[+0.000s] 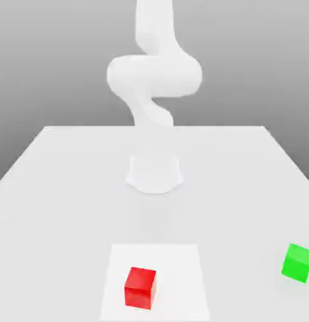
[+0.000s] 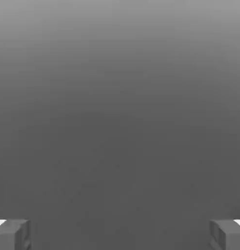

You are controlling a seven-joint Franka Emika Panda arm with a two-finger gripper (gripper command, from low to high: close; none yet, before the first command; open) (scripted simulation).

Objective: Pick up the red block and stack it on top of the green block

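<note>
the red block [image 1: 140,288] sits on the white square [image 1: 182,270] on the tabletop [image 1: 63,214], with the green block [image 1: 298,263] well apart toward the exterior view's right. in the hand view, the jaws [image 2: 120,235] are spread wide with nothing between them.

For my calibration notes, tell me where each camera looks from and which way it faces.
Exterior view: off the arm, facing the arm across the table, with the red block and green block.
Hand view: on the hand, looking out past the open gripper at grey background.
Shared: only the robot itself.
</note>
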